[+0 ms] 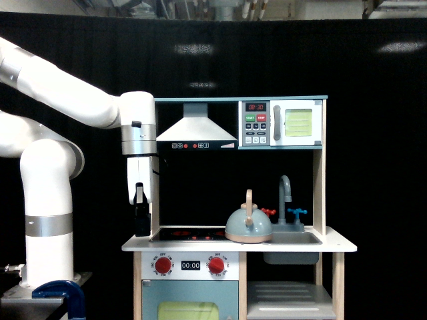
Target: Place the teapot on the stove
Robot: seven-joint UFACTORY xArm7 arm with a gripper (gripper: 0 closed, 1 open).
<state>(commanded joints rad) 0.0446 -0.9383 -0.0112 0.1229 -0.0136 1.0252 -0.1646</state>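
The teapot (248, 227), a blue-grey dome with a tan base rim and an upright wooden handle, stands on the counter at the right end of the stove (190, 235), just left of the sink. The stove is a flat black panel with red burner marks, two red knobs and a timer display on its front. My gripper (142, 225) hangs straight down at the toy kitchen's left edge, above the stove's left end and well to the left of the teapot. Its dark fingers merge with the black backdrop, so their spacing is unreadable. It holds nothing that I can see.
A grey faucet (285, 193) with red and blue taps rises behind the sink basin (293, 238). Overhead are the range hood (195, 127) and the microwave (283, 123). Wooden side posts (155, 213) frame the cooking bay. A blue clamp (60, 293) sits by the arm's base.
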